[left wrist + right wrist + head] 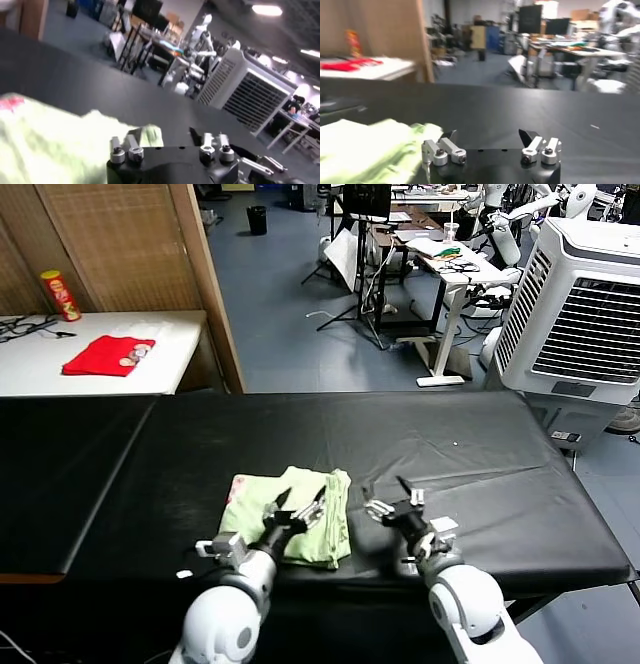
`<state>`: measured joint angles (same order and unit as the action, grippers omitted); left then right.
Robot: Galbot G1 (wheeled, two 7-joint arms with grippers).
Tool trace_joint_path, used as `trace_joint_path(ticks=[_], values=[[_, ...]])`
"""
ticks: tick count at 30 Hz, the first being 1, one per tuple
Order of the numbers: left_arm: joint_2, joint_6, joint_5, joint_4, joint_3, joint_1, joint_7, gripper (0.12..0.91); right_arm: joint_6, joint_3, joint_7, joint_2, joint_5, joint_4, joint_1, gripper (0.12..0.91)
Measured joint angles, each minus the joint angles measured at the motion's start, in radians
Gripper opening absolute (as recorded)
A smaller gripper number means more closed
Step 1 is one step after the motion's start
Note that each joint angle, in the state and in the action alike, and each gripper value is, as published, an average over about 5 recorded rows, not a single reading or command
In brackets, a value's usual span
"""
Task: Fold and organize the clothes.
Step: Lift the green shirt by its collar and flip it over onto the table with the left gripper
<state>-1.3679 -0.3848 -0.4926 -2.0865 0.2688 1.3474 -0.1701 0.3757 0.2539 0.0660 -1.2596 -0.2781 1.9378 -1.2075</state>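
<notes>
two grippers hover low over a long table (pixel 480 454) covered in black cloth, which fills the near half of the head view and shows a few faint wrinkles and pale smudges. the shirt (pixel 290 514) lies folded into a small, roughly square, pale green bundle near the front edge of the table, a little left of centre, with a trace of red print at its left end. the left gripper (pixel 300 506) hangs over the right half of the shirt with its fingers spread and nothing between them; whether the tips touch the fabric cannot be told. the right gripper (pixel 393 496) sits just beside the shirt's right edge over bare black cloth, fingers likewise spread wide and empty.

behind the table the floor is blue-grey. a white side table (pixel 30 364) stands at far left, carrying a red garment (pixel 108 355) and an upright can (pixel 60 294) with a yellow lid. a wooden panel wall (pixel 130 244) rises behind it. at far right stands a big white cooler (pixel 585 314) with a louvred front. farther back are cluttered desks (pixel 450 259), a dark monitor (pixel 365 199) and a black bin (pixel 257 219).
</notes>
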Motion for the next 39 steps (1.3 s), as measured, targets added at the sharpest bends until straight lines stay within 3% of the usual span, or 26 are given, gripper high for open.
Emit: trace_joint_path(ticks=[4,11,16,26,29,36,39], values=[[0.06,0.022,0.023,0.022,0.07,0.021,0.012,0.798,0.023,-0.072,0.006,0.006,0.064,-0.027,0.024,0.798],[0.084,0.04,0.016,0.062,0.165,0.056,0.027,0.798,0.008,-0.109,-0.088,-0.011,0.2,-0.057,0.014,0.798],[0.09,0.048,-0.039,0.091,0.205,0.067,0.034,0.798,-0.029,-0.1,-0.12,-0.033,0.188,-0.039,0.005,0.798],[0.082,0.035,-0.295,0.115,0.266,0.08,0.042,0.784,-0.071,-0.057,-0.119,-0.031,0.143,0.015,-0.031,0.798],[0.075,0.022,-0.387,0.115,0.283,0.078,0.035,0.69,-0.072,-0.054,-0.119,-0.034,0.144,0.023,-0.037,0.798],[0.07,0.001,-0.521,0.143,0.308,0.065,0.025,0.297,-0.073,-0.045,-0.117,-0.038,0.147,0.035,-0.042,0.798],[0.071,-0.006,-0.545,0.146,0.313,0.065,0.024,0.167,-0.073,-0.038,-0.117,-0.039,0.148,0.035,-0.045,0.798]])
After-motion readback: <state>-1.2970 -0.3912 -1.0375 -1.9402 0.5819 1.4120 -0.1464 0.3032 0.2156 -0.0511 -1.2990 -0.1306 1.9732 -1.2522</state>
